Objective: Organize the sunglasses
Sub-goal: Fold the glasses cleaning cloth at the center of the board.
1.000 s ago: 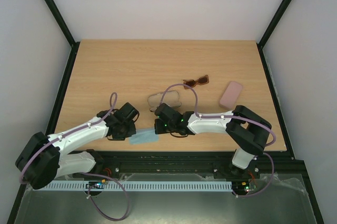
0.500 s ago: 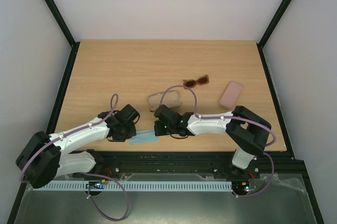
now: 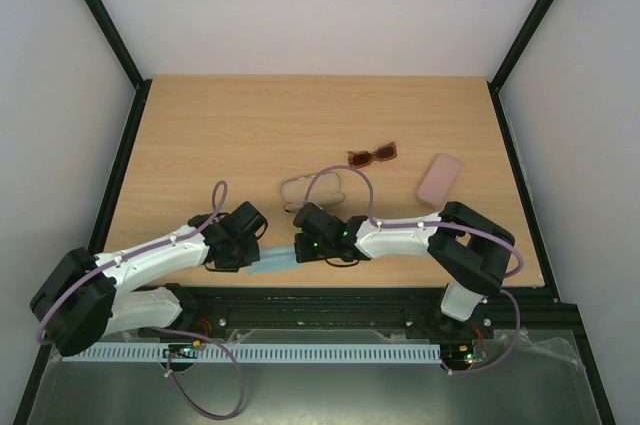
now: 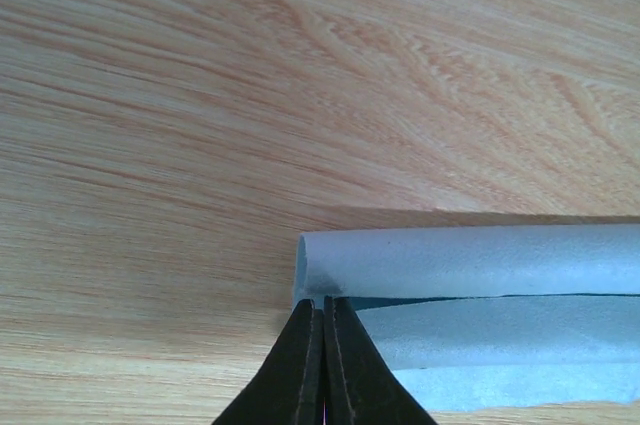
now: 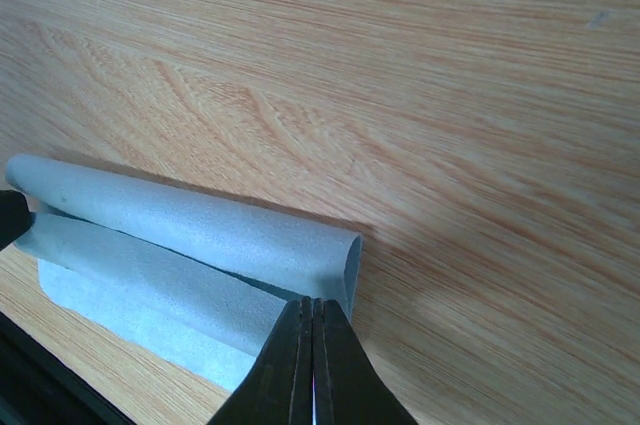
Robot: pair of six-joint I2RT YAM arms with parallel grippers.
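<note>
At the near edge of the desk (image 3: 220, 135): left claw (image 4: 321, 307) and right claw (image 5: 312, 307) on one blue cloth (image 3: 272, 263).
Each claw is pressed together, pinching an opposite end of the cloth, which lies doubled over. Just behind the right claw, the wire-framed sunglasses (image 3: 312, 188); farther back, the brown-framed sunglasses (image 3: 372, 155); pink case (image 3: 439, 178) off to the right. Both pairs lie loose, neither cased: judged early, the sorting itself not yet done.
</note>
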